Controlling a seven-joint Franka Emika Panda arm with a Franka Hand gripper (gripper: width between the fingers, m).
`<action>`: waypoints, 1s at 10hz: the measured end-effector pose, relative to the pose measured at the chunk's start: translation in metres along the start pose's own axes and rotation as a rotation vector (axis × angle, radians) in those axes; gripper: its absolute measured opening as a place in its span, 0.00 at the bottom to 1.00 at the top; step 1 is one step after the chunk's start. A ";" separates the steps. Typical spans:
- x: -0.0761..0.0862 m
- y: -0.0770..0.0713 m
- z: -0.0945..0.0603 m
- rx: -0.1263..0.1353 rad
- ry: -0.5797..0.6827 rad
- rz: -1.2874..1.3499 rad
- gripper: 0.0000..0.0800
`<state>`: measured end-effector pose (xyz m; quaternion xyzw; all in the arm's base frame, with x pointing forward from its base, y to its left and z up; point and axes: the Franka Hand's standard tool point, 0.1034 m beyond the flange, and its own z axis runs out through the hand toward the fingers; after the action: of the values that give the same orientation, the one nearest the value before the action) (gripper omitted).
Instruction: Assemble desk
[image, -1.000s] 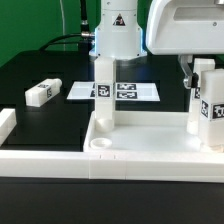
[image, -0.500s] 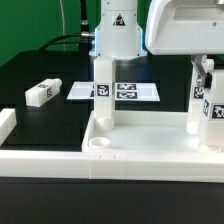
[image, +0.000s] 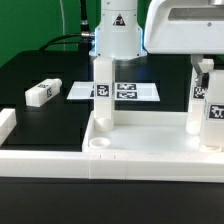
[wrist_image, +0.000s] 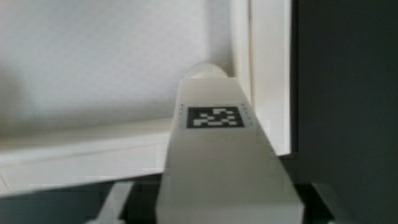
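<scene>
The white tabletop (image: 150, 160) lies tray-side up near the front of the exterior view, and its inner face shows on the left of the wrist view (wrist_image: 107, 70). One white tagged leg (image: 103, 90) stands upright in its back corner on the exterior view's left. A second leg (image: 203, 105) stands upright on the exterior view's right. My gripper (image: 204, 68) is shut on the top of this leg. In the wrist view the leg (wrist_image: 217, 150) runs away from the camera, with a dark finger (wrist_image: 146, 205) against each side. A third leg (image: 43, 92) lies loose on the black table.
The marker board (image: 125, 90) lies flat behind the tabletop, in front of the arm's base (image: 118, 35). A low white border wall (image: 8, 125) stands on the exterior view's left. A round hole (image: 100, 145) shows in the tabletop's front corner on the exterior view's left.
The jaws have closed in on the top of the leg on the exterior view's right. That leg has shifted slightly. The other parts have not moved.
</scene>
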<state>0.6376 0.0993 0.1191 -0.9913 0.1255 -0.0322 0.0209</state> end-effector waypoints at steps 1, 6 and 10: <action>0.000 0.001 0.000 0.001 0.000 0.075 0.36; -0.001 -0.001 0.002 0.021 -0.004 0.629 0.36; -0.001 0.000 0.002 0.026 -0.020 1.013 0.36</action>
<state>0.6366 0.1001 0.1169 -0.8059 0.5900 -0.0102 0.0475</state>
